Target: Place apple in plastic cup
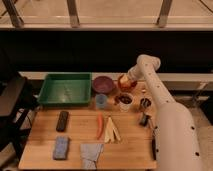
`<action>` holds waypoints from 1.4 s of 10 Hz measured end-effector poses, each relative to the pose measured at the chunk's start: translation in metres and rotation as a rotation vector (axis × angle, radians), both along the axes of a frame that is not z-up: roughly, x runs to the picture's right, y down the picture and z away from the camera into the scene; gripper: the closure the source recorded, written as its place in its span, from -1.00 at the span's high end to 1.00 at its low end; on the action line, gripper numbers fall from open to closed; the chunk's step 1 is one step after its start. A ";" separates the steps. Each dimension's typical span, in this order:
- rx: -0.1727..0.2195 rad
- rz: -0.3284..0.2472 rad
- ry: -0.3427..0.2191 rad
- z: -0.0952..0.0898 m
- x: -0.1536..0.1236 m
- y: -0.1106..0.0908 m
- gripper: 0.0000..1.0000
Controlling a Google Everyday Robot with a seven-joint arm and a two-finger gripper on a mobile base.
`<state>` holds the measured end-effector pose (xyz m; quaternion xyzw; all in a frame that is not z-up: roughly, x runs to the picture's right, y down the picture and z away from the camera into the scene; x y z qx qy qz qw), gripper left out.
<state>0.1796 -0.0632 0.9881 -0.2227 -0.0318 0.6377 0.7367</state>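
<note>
The apple, small and yellow-orange, sits at the back of the wooden table, right of the purple bowl. My gripper is right at the apple, reaching in from the right on the white arm; it partly covers the fruit. The plastic cup, short and pale grey-blue, stands upright in front of the purple bowl, left of and nearer than the apple. It looks empty.
A white cup with dark contents stands just in front of the apple. A green tray is at the back left. A carrot, pale sticks, a black remote, a blue sponge and a grey cloth lie nearer. Small dark objects sit by my arm.
</note>
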 end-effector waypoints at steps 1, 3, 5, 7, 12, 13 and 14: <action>0.024 0.000 0.001 -0.016 0.002 -0.013 -1.00; 0.068 -0.010 -0.008 -0.046 -0.002 -0.036 -1.00; 0.105 -0.035 -0.045 -0.073 -0.022 -0.054 -1.00; 0.128 -0.083 -0.092 -0.086 -0.058 -0.057 -1.00; 0.119 -0.164 -0.136 -0.114 -0.123 -0.051 -1.00; 0.119 -0.163 -0.135 -0.115 -0.122 -0.052 -1.00; 0.119 -0.163 -0.134 -0.114 -0.121 -0.051 -1.00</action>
